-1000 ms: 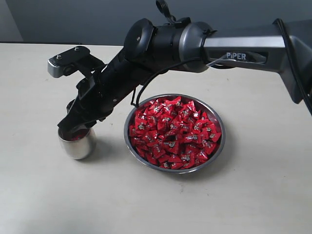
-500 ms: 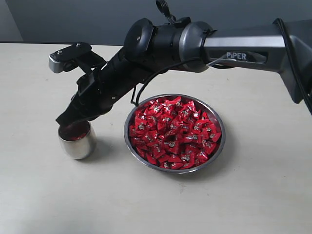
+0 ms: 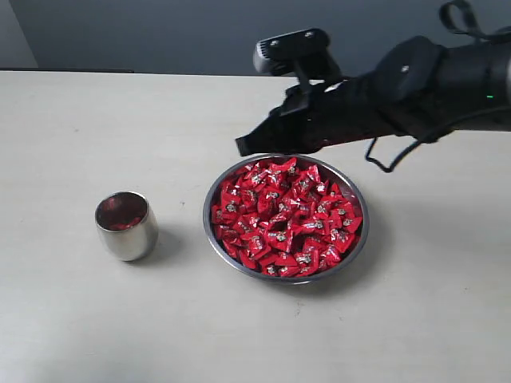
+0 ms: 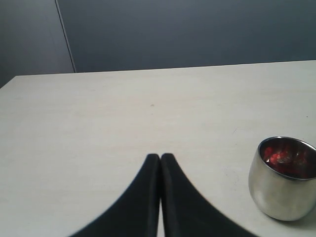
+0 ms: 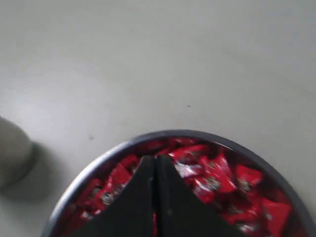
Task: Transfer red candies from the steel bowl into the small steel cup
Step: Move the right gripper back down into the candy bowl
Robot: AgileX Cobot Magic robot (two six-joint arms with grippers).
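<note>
Cup [image 3: 125, 226] stands upright on the left of the table [image 3: 64, 128], and some red candies [image 4: 284, 155] lie inside it. The left gripper [image 4: 160, 157] is over the table near the cup, not touching it, and its jaws are pressed together. The bowl [image 3: 207, 217] sits to the right of the cup, apart from it, and is heaped with candies. The right gripper [image 3: 243, 146] hangs above the far left part of the bowl's rim, its jaws closed tight.

The right claw [image 3: 243, 145] hangs above the far rim of the steel bowl [image 3: 289, 278], jaws pressed together. The bowl is heaped with red candies [image 3: 283, 215]. To its left, standing apart on the pale counter [image 3: 96, 319], is the small steel cup [image 3: 128, 239], with red showing inside.
</note>
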